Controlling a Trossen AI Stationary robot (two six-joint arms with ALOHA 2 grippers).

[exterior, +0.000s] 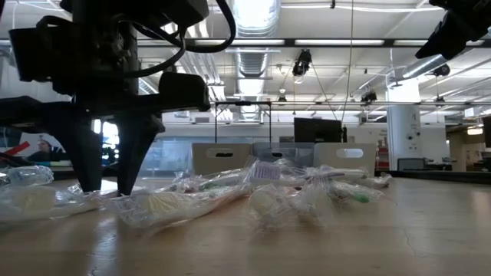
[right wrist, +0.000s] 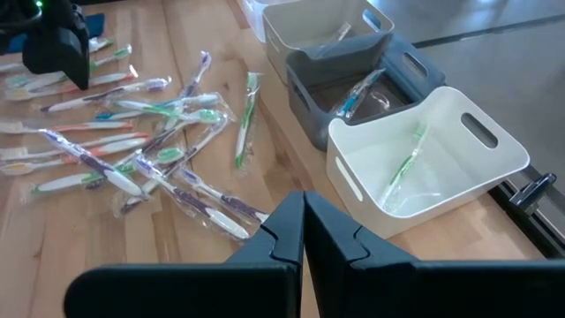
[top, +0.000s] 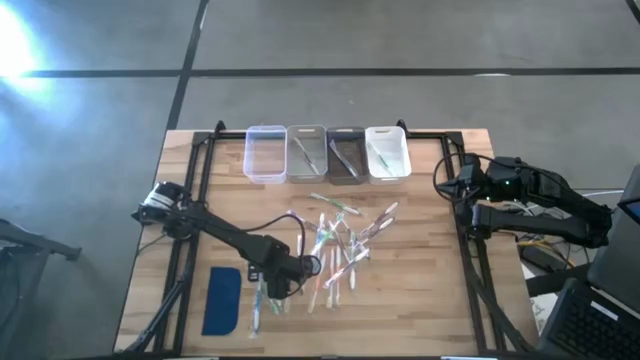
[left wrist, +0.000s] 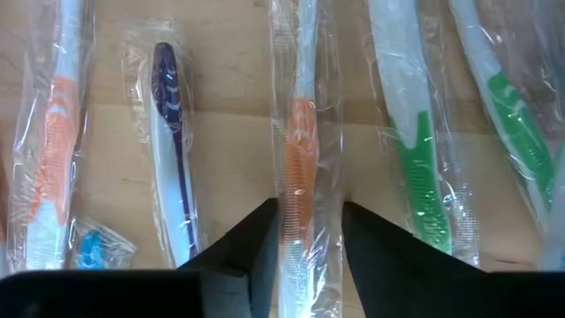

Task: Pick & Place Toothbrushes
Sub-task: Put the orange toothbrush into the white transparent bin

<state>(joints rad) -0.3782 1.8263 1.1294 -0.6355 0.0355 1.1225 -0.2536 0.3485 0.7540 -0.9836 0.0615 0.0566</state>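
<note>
Several wrapped toothbrushes (top: 335, 245) lie scattered flat on the wooden table (top: 430, 290). My left gripper (left wrist: 309, 231) points down at the pile's left side, open. Its fingers straddle an orange-handled toothbrush (left wrist: 300, 141), and their tips are down at the table top (exterior: 107, 184). A purple toothbrush (left wrist: 172, 132) and a green toothbrush (left wrist: 415, 168) lie on either side of it. My right gripper (right wrist: 305, 231) is shut and holds nothing. It hangs above the table's right edge (top: 462, 188), away from the pile. My left gripper's fingers (left wrist: 260, 243) come from above, pointing down, one on each long side of the orange-handled toothbrush's handle (left wrist: 298, 208), lying across it. The clear wrapper's edges reach both fingers. A gap remains beside the handle itself. The toothbrush lies flat on the table.
Four small bins stand in a row at the far edge: clear (top: 265, 155), light grey (top: 305, 153), dark grey (top: 345, 155) and white (top: 388, 155). The last three each hold a toothbrush. A flat blue pad (top: 222, 300) lies near the front left.
</note>
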